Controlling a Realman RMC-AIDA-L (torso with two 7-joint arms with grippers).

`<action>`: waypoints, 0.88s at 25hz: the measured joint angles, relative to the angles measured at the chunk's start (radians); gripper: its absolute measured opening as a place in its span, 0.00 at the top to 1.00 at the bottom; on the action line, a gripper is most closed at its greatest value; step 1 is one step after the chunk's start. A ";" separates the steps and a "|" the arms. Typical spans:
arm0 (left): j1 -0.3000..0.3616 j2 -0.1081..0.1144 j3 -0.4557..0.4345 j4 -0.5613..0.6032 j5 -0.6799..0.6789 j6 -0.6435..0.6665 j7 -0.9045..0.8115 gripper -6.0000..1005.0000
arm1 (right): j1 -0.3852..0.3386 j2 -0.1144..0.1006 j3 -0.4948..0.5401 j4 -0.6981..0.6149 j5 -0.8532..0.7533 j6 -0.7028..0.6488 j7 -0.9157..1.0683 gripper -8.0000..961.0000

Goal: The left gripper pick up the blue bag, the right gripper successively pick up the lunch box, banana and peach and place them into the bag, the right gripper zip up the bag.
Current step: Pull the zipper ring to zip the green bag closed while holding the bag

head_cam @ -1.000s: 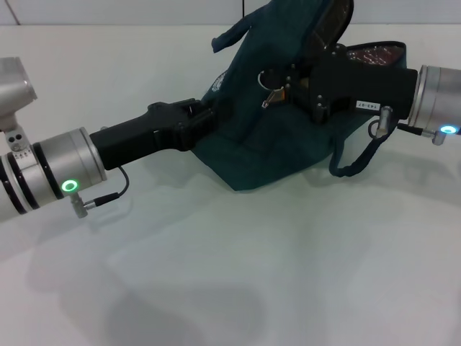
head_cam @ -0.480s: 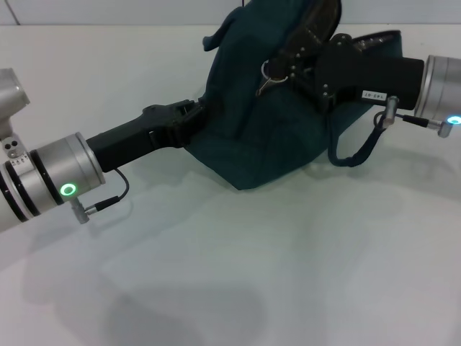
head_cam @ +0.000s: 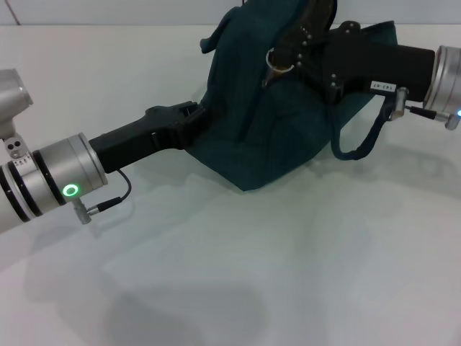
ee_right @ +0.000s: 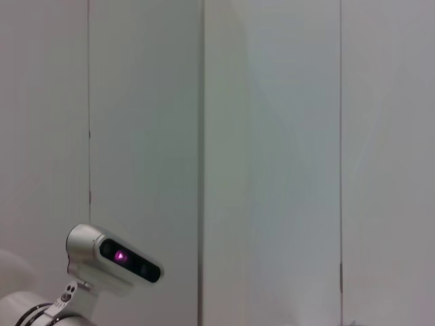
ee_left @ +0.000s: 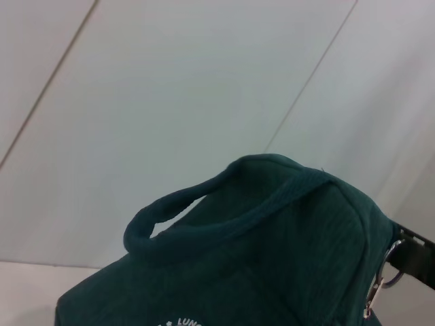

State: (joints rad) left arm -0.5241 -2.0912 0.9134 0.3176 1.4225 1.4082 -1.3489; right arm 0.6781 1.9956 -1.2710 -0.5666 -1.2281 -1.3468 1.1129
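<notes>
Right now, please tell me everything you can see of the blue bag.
The blue bag is dark teal fabric, slumped on the white table. One padded loop handle hangs toward the robot's right; another shows in the left wrist view, above part of a white logo. A metal ring pull sits near the top. The left gripper presses into its side; the right gripper is at the ring.

Blue bag (head_cam: pixel 266 122) on the table (head_cam: pixel 238 267), between left tool (head_cam: pixel 193 115) and right tool (head_cam: pixel 292 61), seemingly at its zipper ring (head_cam: pixel 276 60)
</notes>
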 joint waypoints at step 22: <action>0.011 0.001 0.026 0.001 0.009 0.081 0.009 0.91 | 0.000 -0.019 0.090 -0.019 -0.002 -0.004 0.038 0.97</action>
State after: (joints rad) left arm -0.5129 -2.0902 0.9390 0.3187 1.4319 1.4893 -1.3397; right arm 0.6779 1.9764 -1.1813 -0.5854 -1.2303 -1.3511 1.1512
